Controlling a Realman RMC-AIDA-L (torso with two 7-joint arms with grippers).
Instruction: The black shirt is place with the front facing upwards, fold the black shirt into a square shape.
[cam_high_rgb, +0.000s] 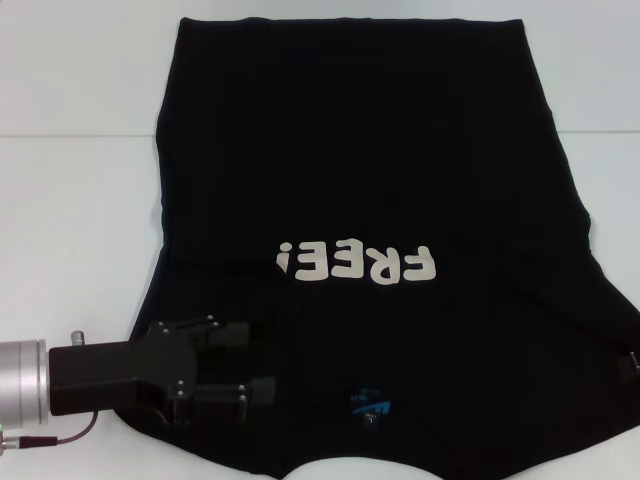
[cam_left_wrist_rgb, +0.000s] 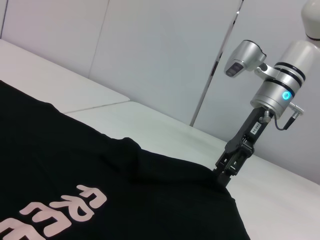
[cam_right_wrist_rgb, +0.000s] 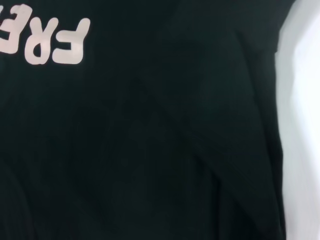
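The black shirt (cam_high_rgb: 380, 160) lies spread front up on the white table (cam_high_rgb: 70, 200), its cream "FREE!" letters (cam_high_rgb: 360, 265) upside down to me and its blue neck label (cam_high_rgb: 372, 403) near the front edge. My left gripper (cam_high_rgb: 250, 362) hovers over the shirt's near left shoulder area, fingers apart with nothing between them. My right gripper (cam_left_wrist_rgb: 226, 172) shows in the left wrist view, pinching the shirt's (cam_left_wrist_rgb: 100, 170) far edge, where the fabric rises to a small peak. In the head view only a sliver of that gripper (cam_high_rgb: 633, 360) shows at the right border. The right wrist view shows the shirt (cam_right_wrist_rgb: 150, 140).
White table (cam_right_wrist_rgb: 302, 130) lies bare beside the shirt's edge in the right wrist view. A pale wall with vertical panel seams (cam_left_wrist_rgb: 150, 50) stands behind the table. The shirt's neck edge runs off the bottom of the head view.
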